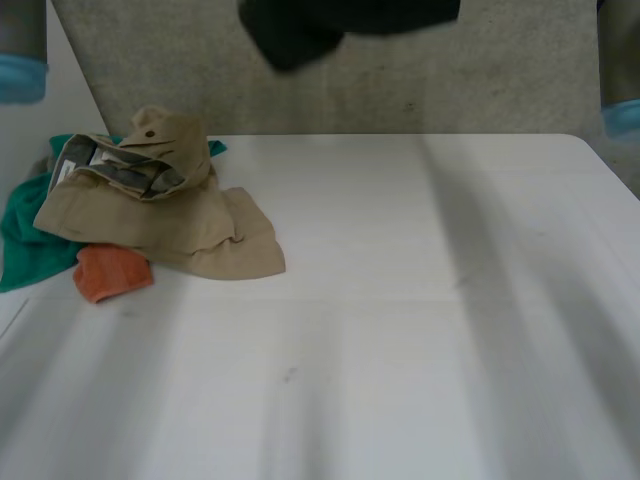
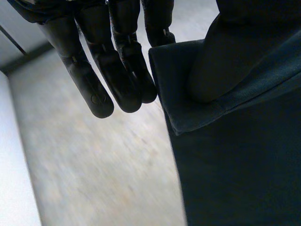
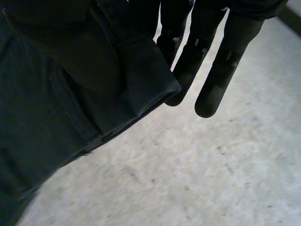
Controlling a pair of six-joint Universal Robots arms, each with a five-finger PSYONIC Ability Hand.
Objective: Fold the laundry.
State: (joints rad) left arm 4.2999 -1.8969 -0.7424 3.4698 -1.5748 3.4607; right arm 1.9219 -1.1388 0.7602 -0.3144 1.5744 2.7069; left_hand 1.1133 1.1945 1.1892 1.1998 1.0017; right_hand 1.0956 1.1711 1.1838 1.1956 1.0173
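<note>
A dark garment [image 1: 330, 25] hangs in the air above the far edge of the white table [image 1: 420, 320], held up between both hands. Beside my left hand [image 2: 117, 61] an edge of this dark cloth [image 2: 235, 141] folds over the thumb, while the fingers stay straight. The same holds for my right hand [image 3: 211, 61]: its fingers point upward at a slant and a hemmed edge of the cloth [image 3: 56, 117] wraps over the thumb next to them. Each hand pinches an upper edge of the garment.
A pile of laundry lies at the table's far left: beige trousers [image 1: 150, 210] on top, a green cloth [image 1: 25, 240] under them, an orange cloth [image 1: 110, 270] at the front. Both arms [image 1: 20, 75] [image 1: 620, 115] rise at the sides.
</note>
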